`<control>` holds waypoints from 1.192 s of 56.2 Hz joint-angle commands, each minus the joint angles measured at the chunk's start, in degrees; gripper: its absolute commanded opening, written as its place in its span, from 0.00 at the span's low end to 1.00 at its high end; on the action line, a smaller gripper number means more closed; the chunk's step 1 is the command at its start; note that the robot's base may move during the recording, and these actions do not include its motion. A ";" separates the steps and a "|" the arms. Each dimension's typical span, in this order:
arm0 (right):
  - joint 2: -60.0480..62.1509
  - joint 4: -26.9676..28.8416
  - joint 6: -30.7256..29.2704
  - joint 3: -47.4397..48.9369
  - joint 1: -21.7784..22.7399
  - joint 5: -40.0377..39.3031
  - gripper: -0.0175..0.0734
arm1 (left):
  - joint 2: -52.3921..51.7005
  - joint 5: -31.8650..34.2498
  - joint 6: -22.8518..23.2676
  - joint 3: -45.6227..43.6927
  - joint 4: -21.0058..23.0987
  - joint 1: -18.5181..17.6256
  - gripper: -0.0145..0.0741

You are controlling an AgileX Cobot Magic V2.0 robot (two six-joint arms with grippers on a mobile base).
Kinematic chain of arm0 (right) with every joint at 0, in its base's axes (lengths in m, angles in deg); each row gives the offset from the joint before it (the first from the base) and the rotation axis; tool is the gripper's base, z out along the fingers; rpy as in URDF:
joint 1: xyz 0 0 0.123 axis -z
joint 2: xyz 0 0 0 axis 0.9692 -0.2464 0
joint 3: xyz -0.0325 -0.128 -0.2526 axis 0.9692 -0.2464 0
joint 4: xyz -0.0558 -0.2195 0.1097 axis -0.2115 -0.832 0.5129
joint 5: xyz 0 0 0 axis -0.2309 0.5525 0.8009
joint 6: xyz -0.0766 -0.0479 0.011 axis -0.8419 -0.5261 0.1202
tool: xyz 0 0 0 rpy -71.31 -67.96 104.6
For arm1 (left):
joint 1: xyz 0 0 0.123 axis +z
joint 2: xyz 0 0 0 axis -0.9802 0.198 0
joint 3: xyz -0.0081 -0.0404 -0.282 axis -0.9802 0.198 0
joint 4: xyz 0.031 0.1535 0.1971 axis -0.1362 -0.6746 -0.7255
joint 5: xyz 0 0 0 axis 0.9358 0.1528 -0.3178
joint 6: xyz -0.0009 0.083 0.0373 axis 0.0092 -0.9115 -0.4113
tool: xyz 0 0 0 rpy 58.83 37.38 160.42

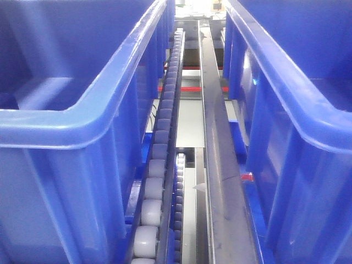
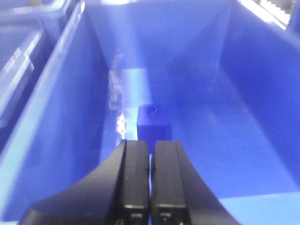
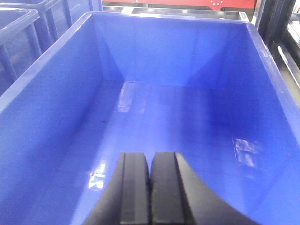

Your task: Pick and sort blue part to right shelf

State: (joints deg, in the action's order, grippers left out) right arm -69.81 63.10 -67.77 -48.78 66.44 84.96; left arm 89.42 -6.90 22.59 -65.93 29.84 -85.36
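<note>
The left hand (image 2: 150, 187) is clenched, its two black fingers (image 2: 134, 178) pressed together with only a hairline seam between them and nothing held. It hangs inside a deep blue bin (image 2: 262, 93), pointing nearly level toward the far end of that bin. Just beyond the fingertips, apart from them, the blue part (image 2: 153, 123) sits on the bin floor: a small, dark blue block, upright, with a faint mark on its top face. The view is blurred, so its finer shape cannot be told. Pale glare lies on the floor beside it, toward the left wall.

The right hand (image 3: 150, 187) is likewise clenched on nothing, its fingers (image 3: 135, 185) shut side by side. It hangs over the glossy floor of another blue bin (image 3: 47, 84), where only reflections show. More blue bins (image 3: 18, 28) stand to the left of it, and dark steel framing (image 3: 276, 18) runs along the right edge.

In the front view, two large blue bins, one at left (image 1: 82, 126) and one at right (image 1: 297, 99), flank a gap in the middle. Down that gap runs a row of small pale rollers (image 1: 157, 170) and, just beside it, a long steel rail (image 1: 214, 121). A red bar (image 1: 187, 88) crosses farther back.
</note>
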 commanded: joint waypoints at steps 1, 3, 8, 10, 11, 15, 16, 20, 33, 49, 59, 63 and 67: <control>-0.91 -0.68 -0.47 1.25 0.24 -4.89 0.23 | -1.46 13.30 0.35 3.20 0.45 0.85 0.30; -0.91 -0.68 -0.47 1.25 0.24 -4.89 0.23 | -1.62 17.16 0.35 5.41 0.74 1.44 0.30; -0.91 -0.68 -0.47 1.25 0.24 -4.89 0.23 | -1.62 25.59 0.35 10.61 0.93 3.12 0.30; -0.91 -0.68 -0.47 1.25 0.24 -4.89 0.23 | -1.62 28.17 0.35 12.43 0.89 3.78 0.30; -0.91 -0.68 -0.47 1.25 0.24 -4.89 0.23 | -1.62 30.12 0.35 13.84 0.89 4.25 0.30; -0.91 -0.68 -0.47 1.25 0.24 -4.89 0.23 | -1.62 35.23 0.35 17.36 0.89 4.91 0.30; -0.91 -0.68 -0.47 1.25 0.24 -4.89 0.23 | -1.62 36.91 0.35 18.43 0.89 4.89 0.30; -0.91 -0.68 -0.47 1.25 0.24 -4.89 0.23 | -1.62 38.97 0.35 20.05 0.89 4.76 0.30; -0.91 -0.68 -0.47 1.25 0.24 -4.89 0.23 | -1.62 39.45 0.35 20.07 1.01 4.29 0.30; -0.91 -0.68 -0.47 1.25 0.24 -4.89 0.23 | -1.62 38.79 5.60 20.07 3.77 0.58 0.30; -0.91 -0.68 -0.47 1.25 0.24 -4.89 0.23 | -1.62 37.44 5.60 20.07 3.67 -0.12 0.30; -0.91 -0.68 -0.47 1.25 0.24 -4.89 0.23 | -1.62 37.44 5.60 20.07 3.67 -0.12 0.30; -0.91 -0.68 -0.47 1.25 0.24 -4.89 0.23 | -1.62 37.44 5.60 20.07 3.67 -0.12 0.30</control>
State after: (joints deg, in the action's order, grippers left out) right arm -69.81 63.10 -67.77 -48.78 66.44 84.96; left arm 89.42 26.07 27.84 -47.97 33.03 -85.02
